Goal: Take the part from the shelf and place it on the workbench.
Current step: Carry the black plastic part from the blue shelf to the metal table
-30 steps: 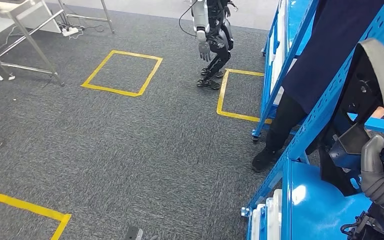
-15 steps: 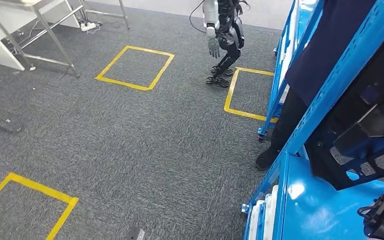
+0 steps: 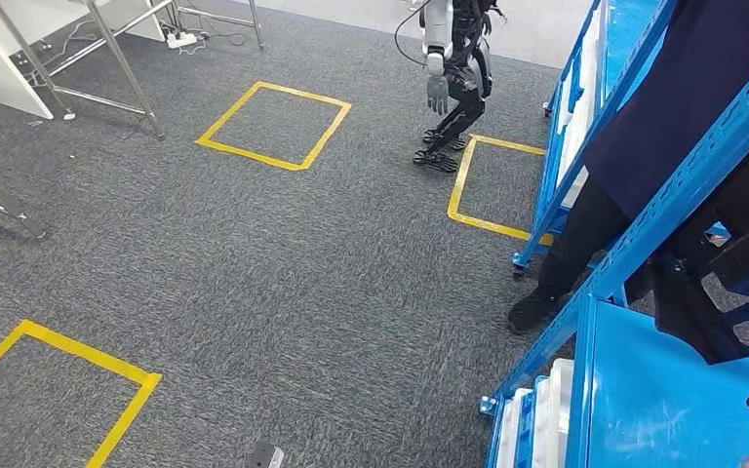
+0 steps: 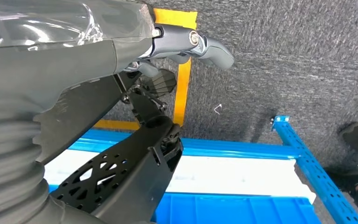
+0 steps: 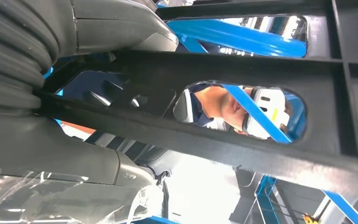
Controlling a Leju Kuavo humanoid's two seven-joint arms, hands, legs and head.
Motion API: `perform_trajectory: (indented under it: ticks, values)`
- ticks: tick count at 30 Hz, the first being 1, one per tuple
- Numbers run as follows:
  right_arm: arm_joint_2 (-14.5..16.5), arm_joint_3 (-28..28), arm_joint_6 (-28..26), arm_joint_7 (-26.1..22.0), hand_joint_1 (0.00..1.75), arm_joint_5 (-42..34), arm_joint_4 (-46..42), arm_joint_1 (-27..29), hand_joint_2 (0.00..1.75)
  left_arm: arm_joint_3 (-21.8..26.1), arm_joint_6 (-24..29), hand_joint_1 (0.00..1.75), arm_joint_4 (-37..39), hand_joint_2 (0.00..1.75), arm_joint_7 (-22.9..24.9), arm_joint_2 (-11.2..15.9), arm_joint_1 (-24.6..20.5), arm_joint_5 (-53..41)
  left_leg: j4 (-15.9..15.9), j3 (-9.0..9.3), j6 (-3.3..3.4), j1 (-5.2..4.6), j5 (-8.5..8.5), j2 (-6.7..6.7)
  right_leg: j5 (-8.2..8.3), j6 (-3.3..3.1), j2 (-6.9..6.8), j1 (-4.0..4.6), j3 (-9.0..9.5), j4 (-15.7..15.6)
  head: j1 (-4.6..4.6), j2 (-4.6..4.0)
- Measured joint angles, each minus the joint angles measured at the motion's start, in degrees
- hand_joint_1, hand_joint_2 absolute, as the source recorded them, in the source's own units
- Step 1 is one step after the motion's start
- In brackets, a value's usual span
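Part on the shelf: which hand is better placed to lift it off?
Probably the right hand: a bar of the part runs between its thumb and fingers. The left hand has its thumb jutting free over the carpet, the part merely beside its fingers; grip unclear.

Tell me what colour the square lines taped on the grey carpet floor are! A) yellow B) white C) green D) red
A: the taped square outlines on the grey carpet floor are yellow in the head view, and another yellow corner sits nearer the camera.
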Motion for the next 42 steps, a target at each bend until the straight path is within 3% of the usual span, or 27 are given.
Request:
perform_trajectory:
  ticks: [3,5,17,27,33,37,39,40,42]
  values:
    - [-0.3,-0.2,0.0,-0.2,1.75,0.5,-0.2,0.0,1.75,0.0,-0.2,0.00,0.0,1.75,0.0,0.0,0.0,0.1,0.0,-0.14,0.14,-0.05,0.11,0.02,0.26,1.34,0.00,-0.02,-0.07,-0.1,0.00,0.00]
    - [-0.4,-0.2,0.0,-0.4,1.75,0.8,-0.2,0.1,1.75,0.0,-0.3,0.00,0.0,1.75,0.0,0.0,0.1,0.2,-0.1,-0.12,0.11,-0.07,0.22,0.03,0.31,1.63,0.00,0.03,-0.14,-0.1,0.00,-0.01]
    - [-0.9,-0.2,0.0,-0.2,1.75,3.4,-0.2,0.1,1.75,0.0,-0.4,0.00,0.0,1.75,-0.1,0.0,0.1,0.2,-1.8,0.77,-0.79,-0.01,1.11,0.02,0.37,1.56,-0.01,0.16,-0.24,-0.1,0.00,-0.01]
    - [-1.0,-0.2,0.0,0.3,1.75,3.8,-0.2,0.2,1.75,0.0,-0.2,0.00,0.0,1.75,0.6,0.0,0.1,-0.4,-2.2,0.82,-1.08,0.08,1.32,0.02,0.38,1.46,-0.01,0.23,-0.39,-0.1,0.00,-0.01]
    - [-1.0,-0.2,0.0,0.1,1.75,3.8,-0.2,0.2,1.75,0.0,-0.5,0.00,0.0,1.75,1.1,0.1,0.1,-0.3,-2.0,0.69,-0.79,-0.20,1.13,0.01,0.46,1.47,-0.05,-0.05,-0.38,-0.2,-0.01,0.00]
    - [-1.0,-0.2,0.0,-0.1,1.75,3.8,-0.2,0.3,1.75,0.0,-0.6,0.00,0.0,1.75,1.1,0.2,0.1,-0.3,-2.2,0.68,0.13,-0.51,1.52,-0.03,0.89,1.99,-0.17,-0.35,-0.19,-0.7,-0.01,0.01]
    - [-1.0,-0.2,0.0,0.0,1.75,3.8,-0.2,0.3,1.75,0.0,-0.6,0.00,0.0,1.75,1.2,0.2,0.0,-0.2,-3.6,1.19,0.82,-0.28,2.55,0.02,-0.21,2.12,-0.10,-0.40,-0.53,0.1,0.02,0.00]
    - [-1.1,-0.2,0.0,0.0,1.75,3.8,-0.2,0.4,1.75,0.0,-0.6,0.00,0.0,1.75,1.2,0.2,-0.1,-0.2,-4.3,1.39,1.12,-0.11,3.04,0.05,-1.78,2.04,-0.01,-0.32,-1.36,2.1,0.05,-0.01]
    - [-1.2,-0.3,0.0,0.0,1.75,3.6,-0.2,0.5,1.75,0.0,-0.7,0.00,0.0,1.75,1.3,0.1,-0.2,-0.2,-4.6,1.35,1.39,-0.04,3.43,0.08,-5.82,1.88,0.25,-0.10,-4.26,9.3,0.11,-0.01]
